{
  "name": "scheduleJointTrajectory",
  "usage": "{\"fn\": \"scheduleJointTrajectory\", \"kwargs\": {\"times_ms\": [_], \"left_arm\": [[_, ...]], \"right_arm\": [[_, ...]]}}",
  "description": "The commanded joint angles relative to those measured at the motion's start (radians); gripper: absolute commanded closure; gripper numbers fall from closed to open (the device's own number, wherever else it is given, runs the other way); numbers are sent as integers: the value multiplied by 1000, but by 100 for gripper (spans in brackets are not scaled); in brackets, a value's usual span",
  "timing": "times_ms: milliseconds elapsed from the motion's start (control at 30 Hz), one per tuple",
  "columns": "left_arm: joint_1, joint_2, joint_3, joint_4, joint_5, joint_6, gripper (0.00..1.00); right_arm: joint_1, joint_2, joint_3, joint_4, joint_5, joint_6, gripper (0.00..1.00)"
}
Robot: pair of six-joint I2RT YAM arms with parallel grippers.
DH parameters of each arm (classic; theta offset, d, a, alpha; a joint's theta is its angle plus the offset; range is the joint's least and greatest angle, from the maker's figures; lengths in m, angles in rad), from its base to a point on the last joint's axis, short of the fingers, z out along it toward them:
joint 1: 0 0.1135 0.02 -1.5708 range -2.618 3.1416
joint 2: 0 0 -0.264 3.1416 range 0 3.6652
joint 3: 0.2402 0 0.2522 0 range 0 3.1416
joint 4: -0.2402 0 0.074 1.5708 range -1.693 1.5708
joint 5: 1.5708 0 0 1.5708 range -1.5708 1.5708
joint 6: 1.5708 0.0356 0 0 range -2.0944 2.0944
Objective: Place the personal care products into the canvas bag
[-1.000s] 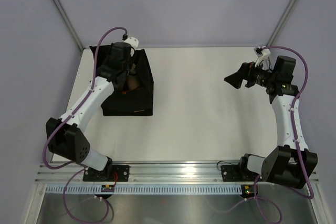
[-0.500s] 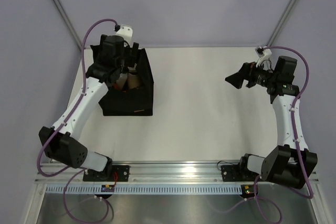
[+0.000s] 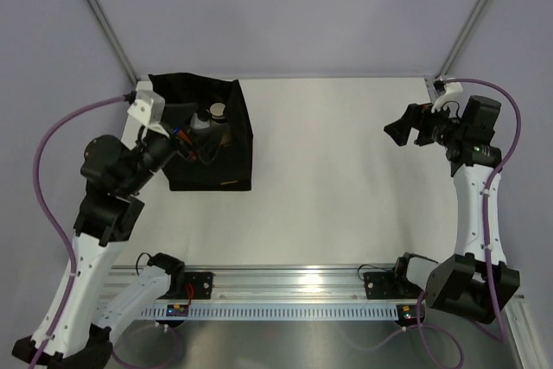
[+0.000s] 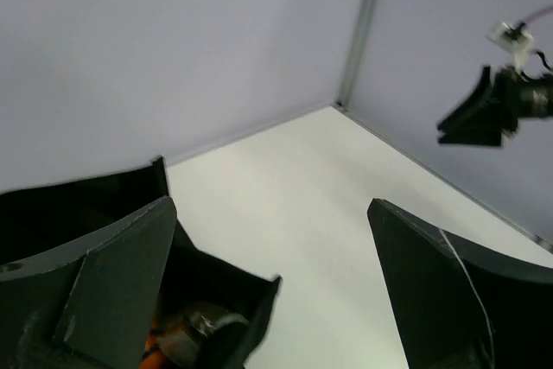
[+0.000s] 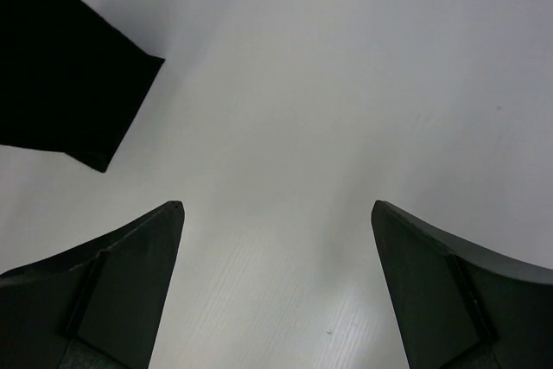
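L gripper (image 4: 276,300): jaws spread wide, nothing btwn them. Both fingers (image 4: 112,287) show as dark wedges at the bottom corners of the L wrist view. In the top view, L gripper (image 3: 192,140) hangs over the near-left part of the canvas bag's mouth, tips pointing across it toward the R side of the table (image 3: 346,179).

Canvas bag (image 4: 235,307) sits right under and just ahead of the L fingers, open-topped, black rim sagging. Top view: the bag (image 3: 226,170) stands upright, w/ a small tan label (image 3: 229,184) on the wall nearest the arm bases.

Inside the bag, just beyond the L tips: a grey-white bottle w/ a black cap (image 3: 200,122). A beige round cap (image 3: 219,112) is beside it, farther from the gripper, and a brownish bottle body (image 3: 218,137) lies near both. L wrist view also catches an orange bottle (image 4: 158,334) and a greyish cap down in the bag, below the L-hand finger. Can't tell how many bottles are in there, or which stand and which lie.

R gripper (image 5: 276,291): jaws also wide apart, empty, only bare white table below and ahead. A black corner of the bag (image 5: 60,84) shows far ahead-left of its fingers. Top view: R gripper (image 3: 399,133) is over the table's far-R part, well apart from the bag, tips facing it.
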Motion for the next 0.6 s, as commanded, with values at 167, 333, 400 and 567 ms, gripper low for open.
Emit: {"fn": "scheduleJointTrajectory", "kwargs": {"times_ms": [167,333,400,567], "left_arm": [[1,-284,-315,-81,118,4,1],[1,-407,-411,-121,69,55,1],[1,-445,-452,-118,67,54,1],[1,-497,-507,-88,44,37,1]], "right_arm": [[-3,-179,58,-76,317,24,1],[-3,-293,-68,19,277,78,1],[-3,-334,-94,59,295,99,1],[-3,-368,-112,50,391,141,0]]}}
